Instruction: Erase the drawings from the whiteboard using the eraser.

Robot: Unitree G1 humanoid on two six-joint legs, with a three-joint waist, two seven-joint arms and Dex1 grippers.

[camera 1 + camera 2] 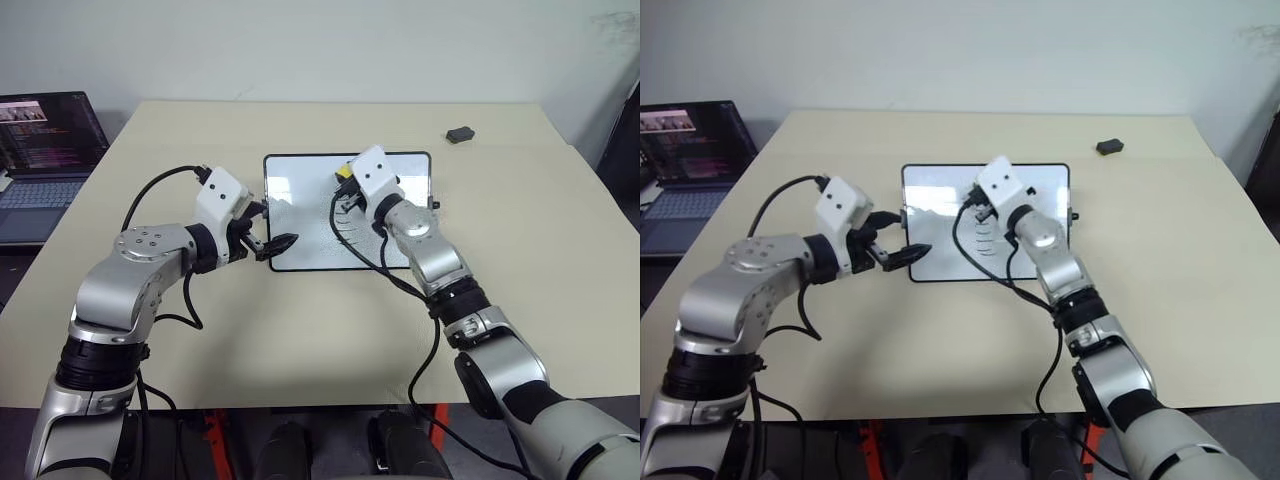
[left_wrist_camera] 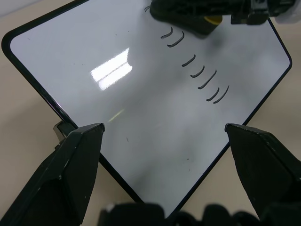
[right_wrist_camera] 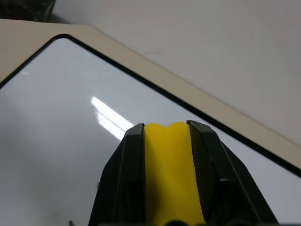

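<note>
Yellow foam fills the right wrist view: the eraser (image 3: 171, 174) is pinched tight between the two black fingers (image 3: 124, 179) of the right gripper (image 1: 345, 190), held over the far part of the whiteboard (image 1: 300, 215). Gripping it by its sides leaves the underside free to face the board, which is presumably the point. Whether it already presses on the glossy surface I cannot tell; in the left wrist view it sits right at the top end of the marks, perhaps covering the first one.

Just below it runs the column of drawings (image 2: 200, 70), short curved black strokes, all visible ones still intact, so the wiping looks barely begun if at all. A pull along that column toward the near edge would likely take them in one pass.

On the board's left, the left gripper (image 1: 272, 243) hovers by the near left corner with its fingers spread wide, holding nothing, probably placed to steady the frame against sliding under the wipe.

Around this lies the beige table (image 1: 200, 330), with a small dark grey object (image 1: 460, 134) well apart at the far right and a laptop (image 1: 45, 150) off the left edge.
</note>
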